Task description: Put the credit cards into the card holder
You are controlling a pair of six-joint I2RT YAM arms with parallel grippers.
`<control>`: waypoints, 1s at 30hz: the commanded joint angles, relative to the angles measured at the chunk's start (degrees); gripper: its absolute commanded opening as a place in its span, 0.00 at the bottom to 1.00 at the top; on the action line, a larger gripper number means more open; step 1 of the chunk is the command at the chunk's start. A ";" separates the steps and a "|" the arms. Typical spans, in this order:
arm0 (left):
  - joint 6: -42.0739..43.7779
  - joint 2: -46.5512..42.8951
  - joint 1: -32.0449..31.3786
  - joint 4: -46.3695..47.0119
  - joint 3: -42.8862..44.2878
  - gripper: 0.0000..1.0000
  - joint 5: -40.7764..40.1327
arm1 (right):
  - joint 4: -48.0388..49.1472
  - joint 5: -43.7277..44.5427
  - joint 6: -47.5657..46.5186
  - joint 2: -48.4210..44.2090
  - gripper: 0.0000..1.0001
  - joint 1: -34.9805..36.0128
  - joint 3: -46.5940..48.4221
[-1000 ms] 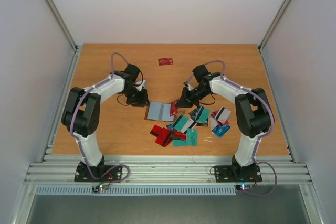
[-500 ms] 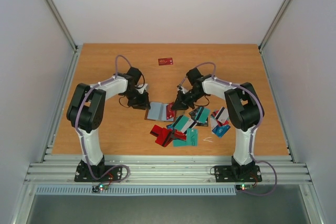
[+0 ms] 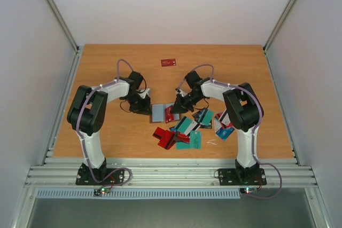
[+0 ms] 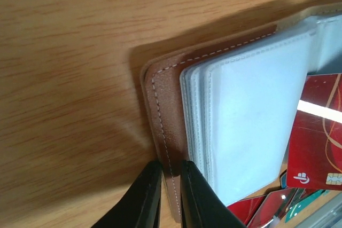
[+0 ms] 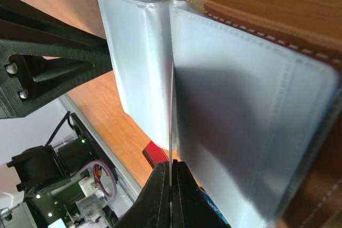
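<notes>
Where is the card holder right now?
Top view: the card holder lies open mid-table between the left gripper and right gripper, just beyond the loose credit cards.

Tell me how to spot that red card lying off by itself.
Start at the wooden table and look toward the middle of its far edge. A small dark red card lies flat there. Unlike the pile of cards near the front, it sits entirely alone.

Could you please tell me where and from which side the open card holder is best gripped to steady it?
Probably the brown cover's left outer edge, approached from the left. The card holder lies open, and its cover sticks out past the clear sleeves there, a thin free lip clear of the pockets. The left gripper pinches that lip.
</notes>
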 commanded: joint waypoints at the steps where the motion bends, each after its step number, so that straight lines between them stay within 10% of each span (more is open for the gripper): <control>1: 0.99 0.33 -0.11 0.07 -1.56 0.13 -0.98 | 0.97 1.62 -1.04 -0.71 0.01 0.53 1.18; 30: 2.09 1.84 -0.12 -1.02 -0.66 0.10 -1.97 | 3.20 4.61 -2.53 -1.52 0.01 0.53 1.76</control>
